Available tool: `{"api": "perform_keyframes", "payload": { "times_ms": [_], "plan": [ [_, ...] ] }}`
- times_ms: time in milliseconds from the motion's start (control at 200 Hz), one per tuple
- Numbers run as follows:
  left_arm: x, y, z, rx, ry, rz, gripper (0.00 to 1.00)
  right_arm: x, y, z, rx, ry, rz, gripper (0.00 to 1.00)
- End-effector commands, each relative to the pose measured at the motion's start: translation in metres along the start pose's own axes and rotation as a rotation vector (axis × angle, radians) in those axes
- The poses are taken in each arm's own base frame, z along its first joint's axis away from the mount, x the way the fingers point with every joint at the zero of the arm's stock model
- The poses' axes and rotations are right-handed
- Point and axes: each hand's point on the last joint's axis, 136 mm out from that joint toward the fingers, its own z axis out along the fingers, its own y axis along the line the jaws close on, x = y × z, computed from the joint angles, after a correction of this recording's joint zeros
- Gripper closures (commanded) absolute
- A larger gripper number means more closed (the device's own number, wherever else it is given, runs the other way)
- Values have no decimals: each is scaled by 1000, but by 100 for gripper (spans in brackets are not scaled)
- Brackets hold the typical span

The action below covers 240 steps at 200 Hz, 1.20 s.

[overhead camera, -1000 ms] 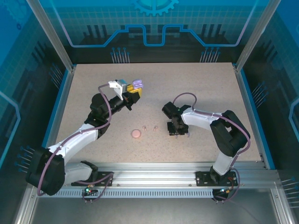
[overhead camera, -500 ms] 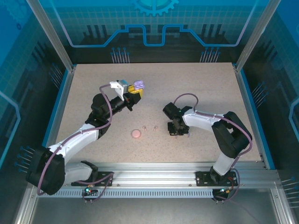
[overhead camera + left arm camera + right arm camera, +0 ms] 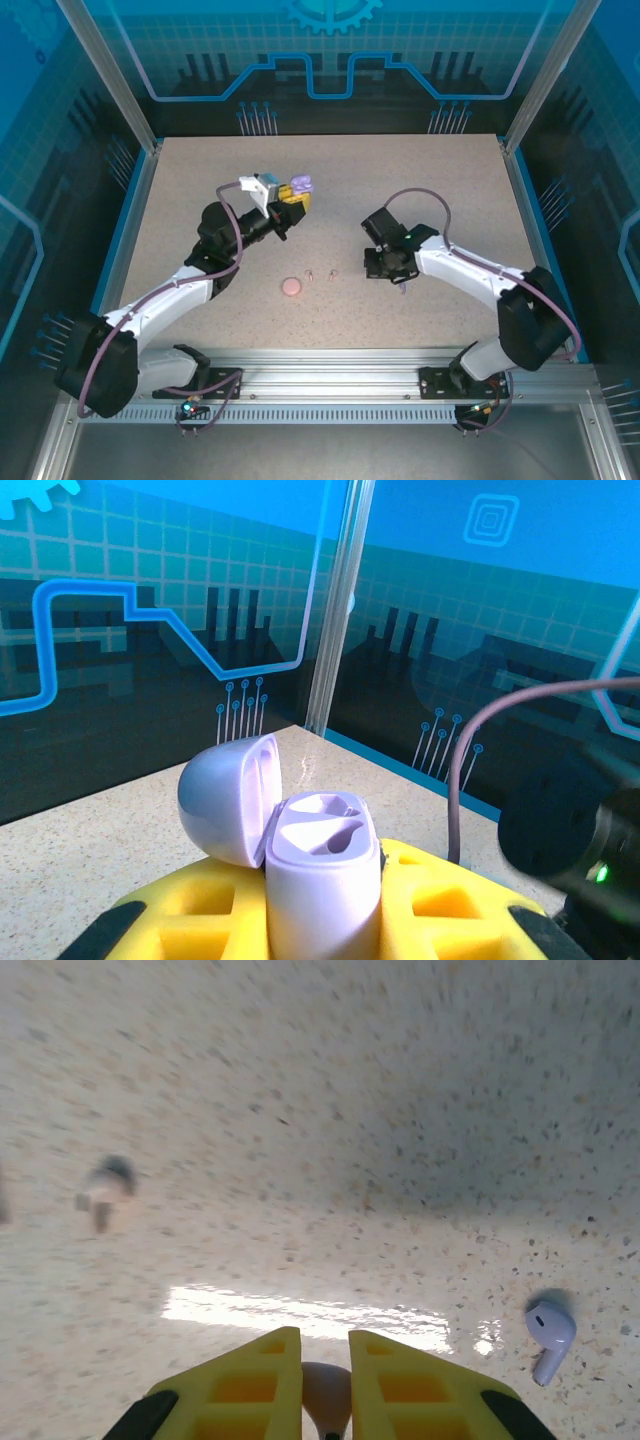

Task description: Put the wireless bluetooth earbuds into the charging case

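Note:
My left gripper [image 3: 288, 206] is raised over the table's left middle and shut on the purple charging case [image 3: 299, 185]. In the left wrist view the case [image 3: 320, 845] stands upright between the yellow fingers [image 3: 440, 905], its lid [image 3: 225, 795] swung open to the left and both sockets empty. My right gripper [image 3: 386, 264] hovers just above the table at centre right. Its jaws [image 3: 325, 1355] are shut on a small pale earbud [image 3: 326, 1392]. A purple earbud [image 3: 549, 1332] lies on the table beyond them to the right. Two pink earbuds [image 3: 309, 273] [image 3: 332, 274] lie side by side.
A round pink case [image 3: 291, 287] lies closed near the table's front middle, just left of the pink earbuds. One of these pink earbuds [image 3: 103, 1200] shows blurred at the left of the right wrist view. Blue rails [image 3: 535, 235] border the speckled table.
The right gripper closed on an earbud and rose off the table, shifting slightly right and back. The left gripper with the case drifted a little to the right.

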Motion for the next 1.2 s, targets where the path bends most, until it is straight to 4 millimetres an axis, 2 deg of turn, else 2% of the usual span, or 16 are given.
{"api": "perform_keyframes", "payload": {
  "times_ms": [0,175,335,570,715,905,1031,1196],
  "plan": [
    [-3,-10,2,43,-23,36,100,-32,18,-43,-100,-109,-11,84],
    [0,-18,3,72,-34,55,100,-80,47,-115,-231,-296,-66,84],
    [0,-30,4,100,-72,117,100,-116,72,-177,-324,-454,-127,84],
    [-13,-46,6,104,-167,249,100,-143,103,-245,-487,-644,-199,84],
    [-20,-55,13,109,-190,326,100,-147,118,-268,-561,-719,-246,84],
    [-21,-61,25,118,-200,383,100,-137,138,-290,-642,-823,-353,83],
    [-22,-62,29,118,-209,389,100,-128,144,-295,-656,-877,-410,83],
    [-24,-63,31,119,-213,392,100,-117,150,-287,-651,-890,-473,84]
  ]
}}
